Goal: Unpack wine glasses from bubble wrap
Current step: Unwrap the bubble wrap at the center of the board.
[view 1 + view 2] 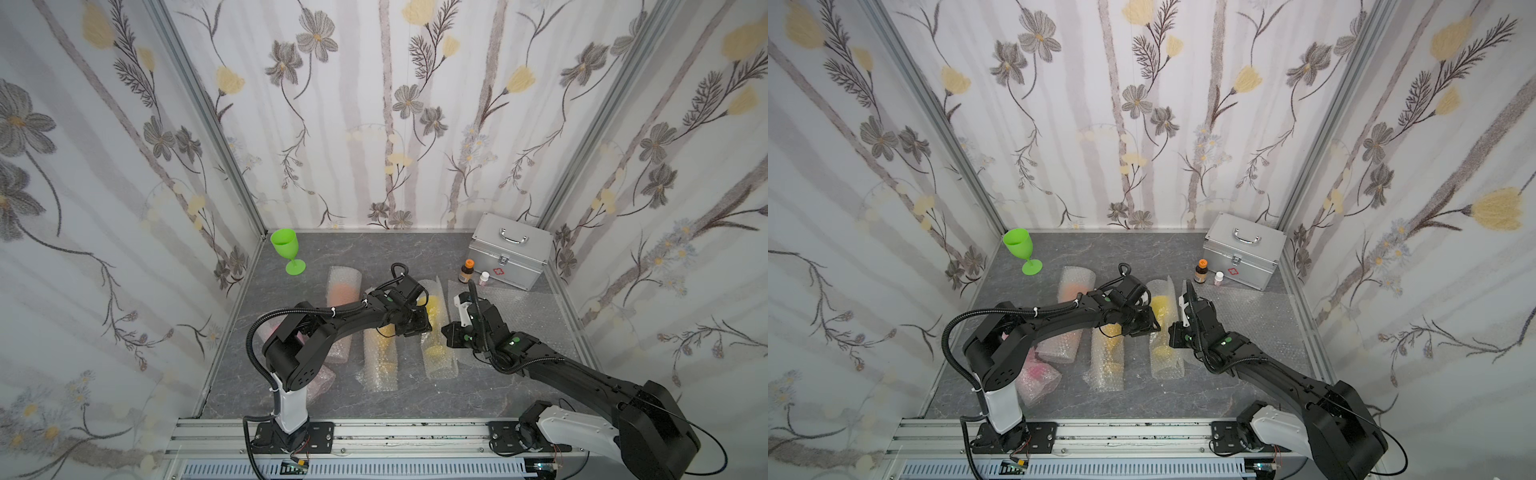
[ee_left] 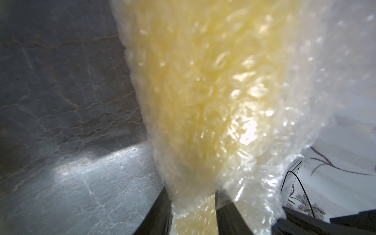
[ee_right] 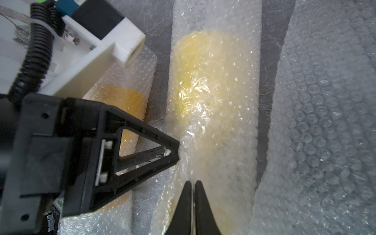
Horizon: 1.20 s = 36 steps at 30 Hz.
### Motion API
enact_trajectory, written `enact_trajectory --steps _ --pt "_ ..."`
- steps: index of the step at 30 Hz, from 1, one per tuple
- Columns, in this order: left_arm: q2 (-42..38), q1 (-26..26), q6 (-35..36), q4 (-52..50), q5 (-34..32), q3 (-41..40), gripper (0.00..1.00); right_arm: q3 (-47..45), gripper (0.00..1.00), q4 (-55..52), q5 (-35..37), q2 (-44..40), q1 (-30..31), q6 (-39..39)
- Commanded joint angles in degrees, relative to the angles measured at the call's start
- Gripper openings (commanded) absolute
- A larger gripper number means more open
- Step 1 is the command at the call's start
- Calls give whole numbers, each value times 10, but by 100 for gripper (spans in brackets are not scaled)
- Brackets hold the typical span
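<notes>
Our left gripper [image 2: 193, 214] clasped the wrapped stem of the yellow goblet [image 3: 195, 81]; our right gripper [image 3: 192, 183] pinched the bubble wrap [image 3: 234, 142], best peeled away slowly, sideways.

The left arm [image 1: 328, 318] stands up from its base, folds hard at the elbow and stretches low and almost level toward the roll [image 1: 437, 357]. At its end, the left gripper [image 1: 422, 328] meets the roll from the robot's left. In the left wrist view its fingers [image 2: 162, 211] sit on either side of the roll's narrow part, clamped on the wrap. The right arm [image 1: 582, 370] leans in long and low from the roll's other side, with its wrist bent down. The right gripper [image 3: 192, 182] points at the same stretch of the roll, its jaws pressed together and their tips on the wrap. The two grippers sit just apart across the roll.
</notes>
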Motion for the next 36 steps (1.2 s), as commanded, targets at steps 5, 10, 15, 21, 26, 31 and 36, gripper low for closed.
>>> enact_trajectory --steps 5,10,15,21,26,31,36 --pt "2 -2 2 7 -9 9 15 38 12 -14 26 18 14 -16" --pt "-6 -3 15 -10 -22 17 5 77 16 -56 60 32 29 -38" --pt "-17 -4 19 -13 -28 16 2 121 23 -94 99 50 39 -59" --pt "-24 -4 28 -18 -28 19 0 144 30 -108 116 80 41 -80" --pt "-27 -4 35 -21 -26 19 0 154 30 -105 117 105 43 -90" --pt "-27 -4 37 -22 -26 21 0 156 31 -99 117 118 44 -95" --pt "-28 -4 40 -18 -23 22 0 165 31 -104 136 134 43 -95"
